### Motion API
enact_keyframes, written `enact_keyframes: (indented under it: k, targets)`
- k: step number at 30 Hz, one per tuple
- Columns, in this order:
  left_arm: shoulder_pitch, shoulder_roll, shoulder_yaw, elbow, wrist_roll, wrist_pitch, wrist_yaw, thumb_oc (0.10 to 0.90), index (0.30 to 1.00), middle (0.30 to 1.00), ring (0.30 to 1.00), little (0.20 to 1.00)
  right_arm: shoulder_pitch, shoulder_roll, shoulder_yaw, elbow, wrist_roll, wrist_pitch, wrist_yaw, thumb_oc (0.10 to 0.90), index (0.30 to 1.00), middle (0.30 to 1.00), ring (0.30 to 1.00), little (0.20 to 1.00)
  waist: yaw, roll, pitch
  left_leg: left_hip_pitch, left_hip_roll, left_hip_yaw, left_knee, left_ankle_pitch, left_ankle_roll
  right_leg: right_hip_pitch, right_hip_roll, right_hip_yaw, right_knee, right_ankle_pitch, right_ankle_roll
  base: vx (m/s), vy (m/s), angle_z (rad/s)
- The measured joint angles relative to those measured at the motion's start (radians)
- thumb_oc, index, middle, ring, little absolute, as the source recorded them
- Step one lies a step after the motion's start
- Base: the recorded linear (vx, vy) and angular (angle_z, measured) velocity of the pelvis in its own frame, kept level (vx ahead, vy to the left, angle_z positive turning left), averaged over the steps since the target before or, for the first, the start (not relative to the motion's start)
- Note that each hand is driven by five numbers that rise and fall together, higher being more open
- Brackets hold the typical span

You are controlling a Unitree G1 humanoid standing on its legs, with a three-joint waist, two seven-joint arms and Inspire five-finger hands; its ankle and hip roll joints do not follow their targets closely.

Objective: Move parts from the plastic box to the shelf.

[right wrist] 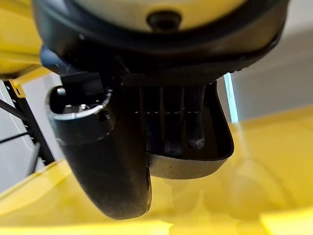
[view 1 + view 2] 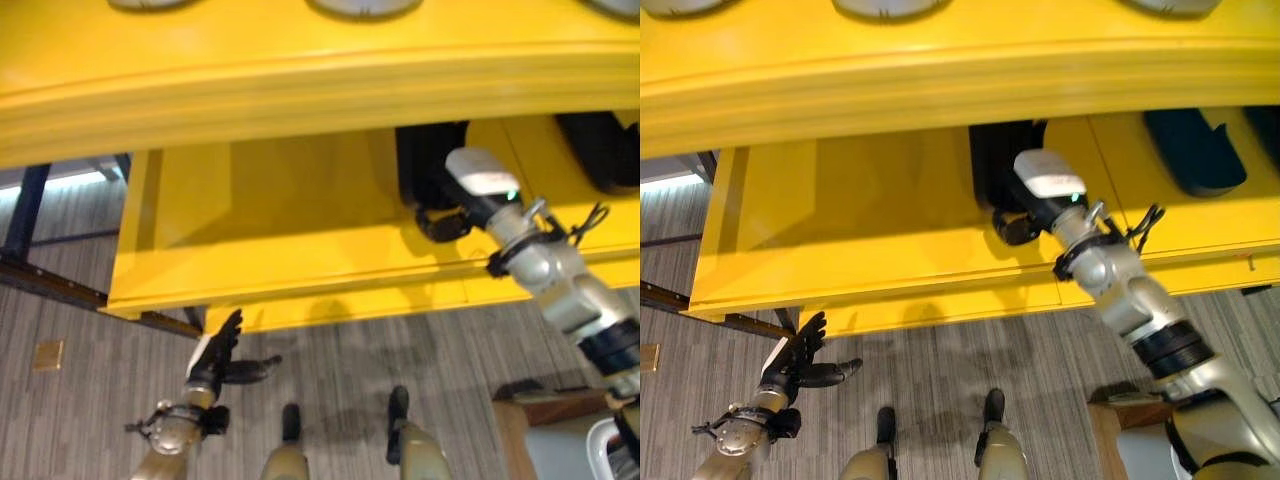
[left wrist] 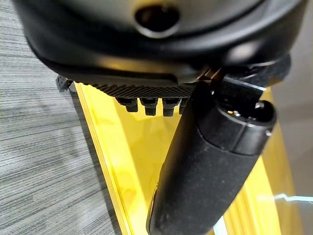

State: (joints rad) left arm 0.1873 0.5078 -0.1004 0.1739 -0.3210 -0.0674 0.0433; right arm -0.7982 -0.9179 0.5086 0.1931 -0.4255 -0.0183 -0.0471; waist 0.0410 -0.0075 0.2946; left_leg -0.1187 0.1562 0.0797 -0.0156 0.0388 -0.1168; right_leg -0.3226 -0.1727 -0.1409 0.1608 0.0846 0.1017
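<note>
The yellow shelf stands right in front of the robot, two levels of it showing from above, with grey ribbed floor beneath.

On the lower level, the right hand is reaching in from the right and sits against a black part lying on that level, its near end close to the front edge. In the right wrist view the fingers lie along the inside of the black part's curved, dish-like wall with the thumb on the near side, so the hand looks clamped on the part, which rests on the yellow surface.

Further right on the same level lies another dark part, well apart from the one being held. The stretch of the lower level to the left of the held part is bare yellow.

The left hand hangs low over the floor, in front of and below the shelf's left end, fingers straight and spread, thumb out to the side, nothing in it. The left wrist view shows its thumb clear of the shelf's yellow edge.

At the lower right corner there is a brown box-like thing on the floor; I cannot tell what it holds.
</note>
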Motion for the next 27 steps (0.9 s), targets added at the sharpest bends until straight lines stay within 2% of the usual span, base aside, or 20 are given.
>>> enact_keyframes:
  k: [3,7,11,12,17,27]
  targets:
    - [-0.015,0.011,0.007,-0.007,-0.029,0.000,-0.011,0.900,1.000,1.000,1.000,1.000,-0.091,-0.038,0.027,0.045,-0.005,0.002,0.000,0.400,0.300,0.300,0.300,0.300,0.001,0.000,0.040,-0.021,0.000,-0.001,0.009,0.003,-0.005,-0.022,0.000,0.000,0.011,0.002,-0.004,-0.03,-0.003,-0.01]
    - [-0.024,0.013,0.017,-0.031,-0.030,-0.005,-0.011,0.900,1.000,1.000,1.000,1.000,-0.156,-0.128,0.111,0.050,-0.006,-0.007,0.027,0.400,0.300,0.300,0.300,0.300,0.007,0.003,0.068,-0.047,0.000,-0.001,0.015,0.006,-0.009,-0.058,-0.002,0.004,0.035,-0.004,-0.010,-0.05,-0.017,-0.01]
    - [-0.038,0.023,0.034,-0.032,-0.032,-0.005,-0.011,0.900,1.000,1.000,1.000,1.000,-0.236,-0.211,0.244,0.062,-0.007,-0.032,0.056,0.400,0.300,0.300,0.300,0.300,0.015,0.004,0.097,-0.070,0.000,-0.002,0.029,0.006,-0.009,-0.088,-0.006,0.005,0.062,-0.009,-0.017,-0.04,-0.014,0.00]
    - [-0.042,0.023,0.044,-0.032,-0.049,-0.005,-0.011,0.900,1.000,1.000,1.000,1.000,-0.285,-0.223,0.308,0.095,-0.009,-0.046,0.071,0.400,0.300,0.300,0.300,0.300,0.015,0.005,0.120,-0.072,-0.001,-0.003,0.034,0.006,-0.010,-0.092,-0.007,0.005,0.071,-0.010,-0.018,-0.04,-0.017,0.03]
    - [-0.049,0.023,0.046,-0.033,-0.067,-0.007,-0.011,0.900,1.000,1.000,1.000,1.000,-0.324,-0.229,0.357,0.142,-0.054,-0.069,0.088,0.400,0.300,0.300,0.300,0.300,0.018,0.006,0.146,-0.088,-0.004,-0.009,0.053,0.007,-0.010,-0.112,-0.021,0.004,0.110,-0.026,-0.021,-0.04,-0.014,0.06]
    - [-0.056,0.023,0.044,-0.035,-0.067,-0.022,-0.009,0.900,1.000,1.000,1.000,1.000,-0.402,-0.265,0.426,0.164,-0.164,-0.068,0.092,0.400,0.300,0.300,0.300,0.300,0.027,0.012,0.169,-0.148,-0.012,-0.049,0.106,0.006,-0.011,-0.179,-0.046,-0.015,0.228,-0.076,-0.039,-0.02,-0.025,0.12]
